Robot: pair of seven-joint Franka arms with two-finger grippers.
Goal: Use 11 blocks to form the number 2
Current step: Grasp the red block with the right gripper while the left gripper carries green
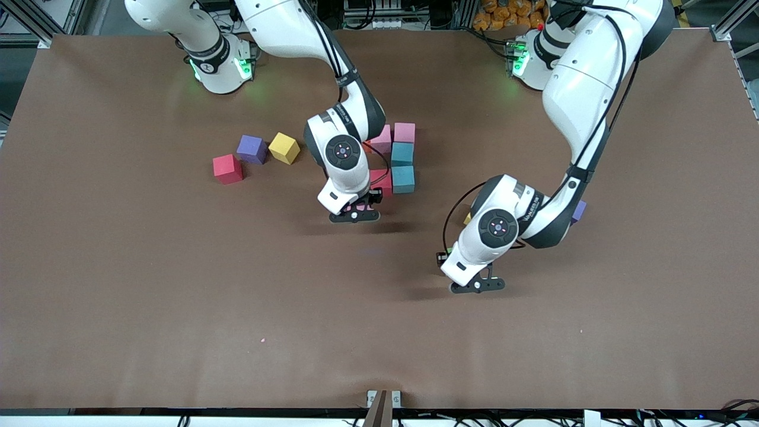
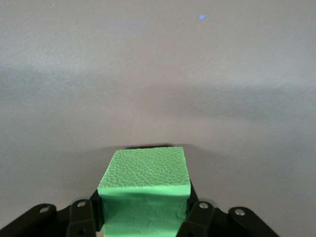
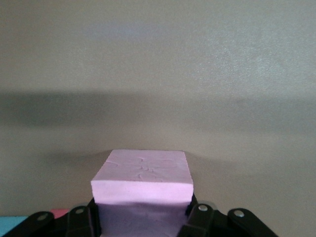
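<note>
While the right gripper [image 1: 354, 214] is clamped on a pink block [image 3: 143, 178] just beside the started shape, the left gripper [image 1: 477, 286] is clamped on a green block [image 2: 144, 186] over bare table, well apart from that shape. The shape so far is two pink blocks [image 1: 394, 136], two light blue blocks [image 1: 402, 166], a red block [image 1: 381, 178] and a partly hidden orange block, and it lies toward the robots' bases from both grippers. I think the right arm is much nearer, so its pink block likely goes down first, near the red block, and the green one has farther to go.
</note>
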